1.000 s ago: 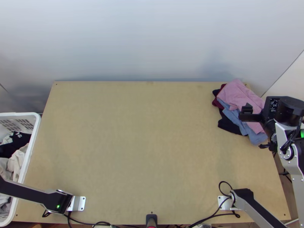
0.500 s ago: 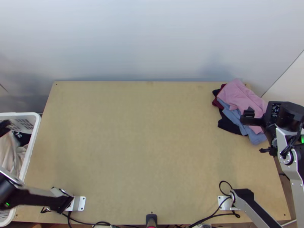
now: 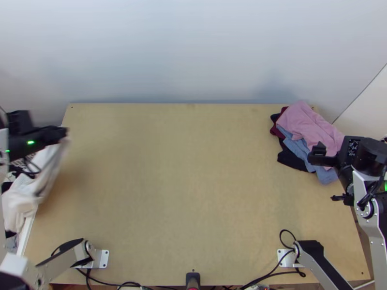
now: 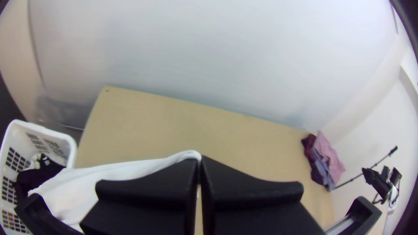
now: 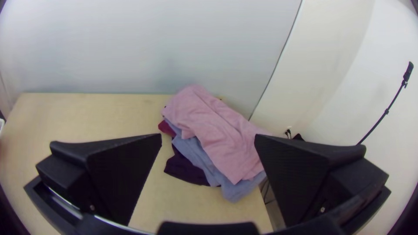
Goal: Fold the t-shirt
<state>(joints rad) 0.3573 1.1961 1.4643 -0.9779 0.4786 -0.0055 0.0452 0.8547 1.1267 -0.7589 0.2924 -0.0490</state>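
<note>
Along the bottom edge of the frame, a black fixture (image 3: 193,279) stands at the middle of the counter's (image 3: 193,193) near side, and dark cables (image 3: 271,274) trail toward the arm base (image 3: 285,258) at the lower right. Another arm base (image 3: 103,258) sits at the lower left.

Farther up the left edge is a white laundry basket (image 3: 26,234), with dark clothing (image 4: 37,176) inside. Over its side hangs the pale t-shirt (image 3: 20,200), unfolded and loose, slanting from the left gripper (image 3: 63,134) down toward the lower left of the frame. Those fingers are closed together on a bit of the shirt's edge; which edge, I cannot tell, nor whether the low end rests in the basket.

At the right side of the frame, the right gripper (image 3: 318,153) is over the lower right part of a clothes pile, its fingers wide apart with nothing between them.

The pile lies rumpled at the counter's upper right: a pink garment (image 3: 309,123) on top, a blue one (image 3: 296,145) beneath, then a black one (image 3: 289,162) and a maroon one (image 3: 277,130) peeking out.

Across the top of the frame, behind the counter, rises a pale wall (image 3: 193,48).
</note>
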